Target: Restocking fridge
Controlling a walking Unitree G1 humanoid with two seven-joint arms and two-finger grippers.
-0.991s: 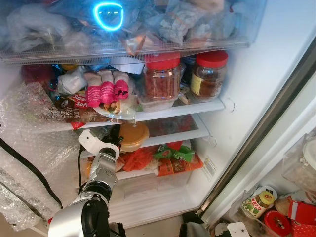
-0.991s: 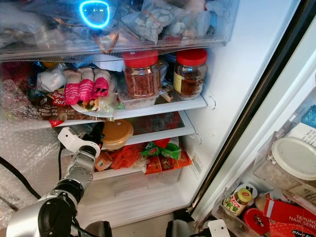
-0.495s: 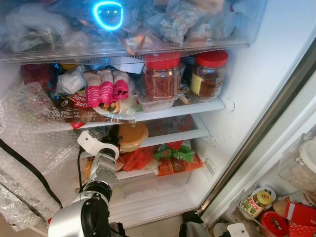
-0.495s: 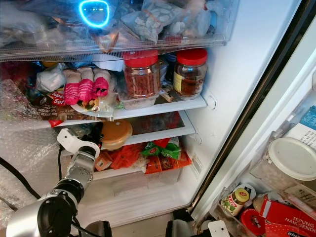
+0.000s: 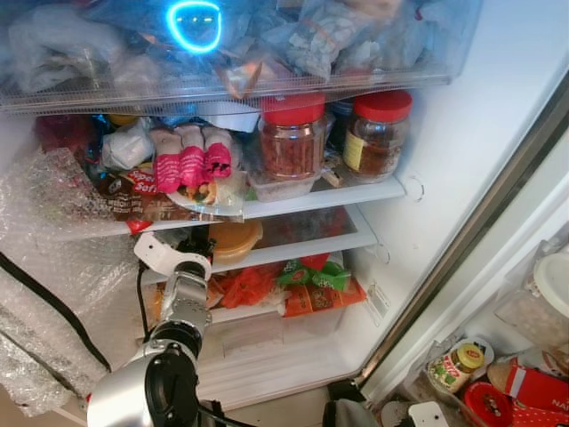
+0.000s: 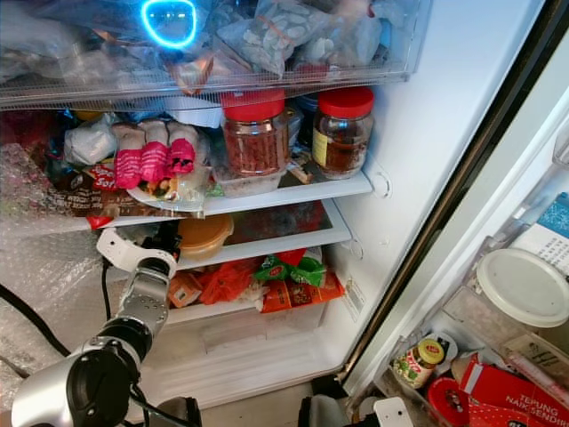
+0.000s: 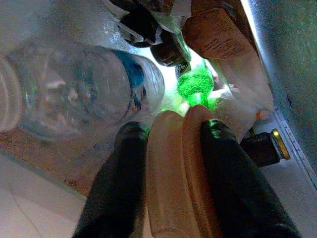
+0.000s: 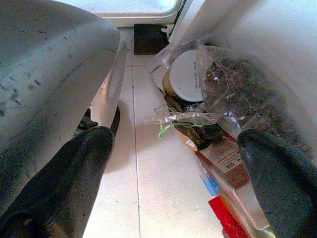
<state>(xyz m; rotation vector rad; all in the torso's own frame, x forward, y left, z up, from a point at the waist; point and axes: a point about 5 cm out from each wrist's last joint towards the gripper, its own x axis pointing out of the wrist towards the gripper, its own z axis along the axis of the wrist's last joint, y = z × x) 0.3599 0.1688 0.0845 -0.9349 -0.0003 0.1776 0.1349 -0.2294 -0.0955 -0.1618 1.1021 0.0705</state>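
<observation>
A tan lidded container (image 5: 235, 240) rests on the fridge's middle glass shelf (image 5: 320, 242), left of centre. My left gripper (image 5: 197, 242) reaches into that shelf and is shut on the container; in the left wrist view its black fingers (image 7: 126, 163) press either side of the container (image 7: 173, 173). A clear plastic bottle (image 7: 74, 94) lies just beside it, deeper in the shelf. My right gripper (image 8: 173, 139) hangs low over the tiled floor, open, with nothing between its fingers.
Two red-lidded jars (image 5: 292, 138) (image 5: 376, 133) and pink-wrapped packs (image 5: 191, 160) fill the shelf above. Red and green packets (image 5: 307, 285) lie on the shelf below. Bubble wrap (image 5: 53, 231) bulges at the left. Door bins at the right hold jars (image 5: 452, 365).
My left gripper has pushed the tan container a little further back and to the left on the middle shelf. The head view has not shifted.
</observation>
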